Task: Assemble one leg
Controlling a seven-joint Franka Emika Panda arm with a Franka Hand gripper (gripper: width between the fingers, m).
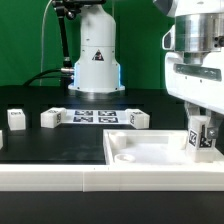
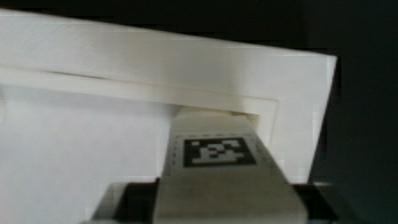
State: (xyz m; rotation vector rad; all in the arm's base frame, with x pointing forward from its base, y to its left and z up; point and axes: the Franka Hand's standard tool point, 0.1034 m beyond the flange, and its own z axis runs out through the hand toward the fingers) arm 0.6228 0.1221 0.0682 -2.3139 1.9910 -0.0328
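Observation:
My gripper is opening around a small white leg with a black-and-white tag on its face. The leg is upright over the right end of the large white panel, near a corner. In the wrist view the leg fills the space between my dark fingers and its far end meets the panel's raised rim. Whether the leg touches the panel I cannot tell.
The marker board lies at mid table before the robot base. Four more white legs lie loose on the black table: two at the exterior view's left, one beside the board, one right of it.

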